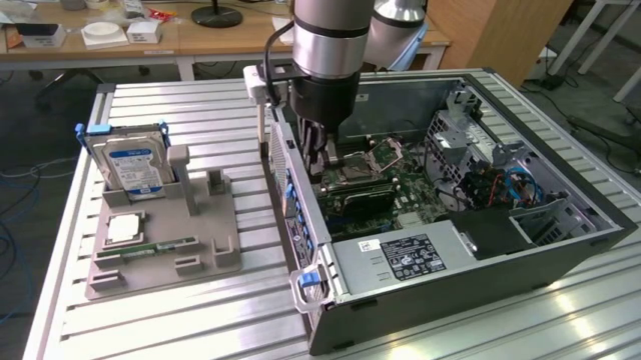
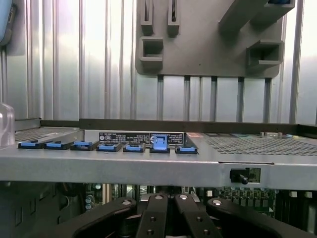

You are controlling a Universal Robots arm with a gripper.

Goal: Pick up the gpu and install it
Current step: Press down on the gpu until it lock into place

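Note:
The gpu (image 1: 362, 197) is a dark flat card standing on edge on the green motherboard (image 1: 410, 196) inside the open computer case (image 1: 586, 238). My gripper (image 1: 325, 171) reaches straight down into the case beside its rear wall. It is shut, and its fingertips are clear of the card. In the wrist view the black finger links (image 2: 166, 218) sit pressed together below the case's rear wall (image 2: 148, 166). The fingertips and the card are hidden there.
A grey parts holder (image 1: 191, 225) lies at the exterior view's left with a blue-labelled hard drive (image 1: 135, 166), a processor (image 1: 122, 227) and a green memory stick (image 1: 150, 247). Blue slot clips (image 2: 158, 143) line the rear wall. The power supply (image 1: 406, 259) fills the near corner.

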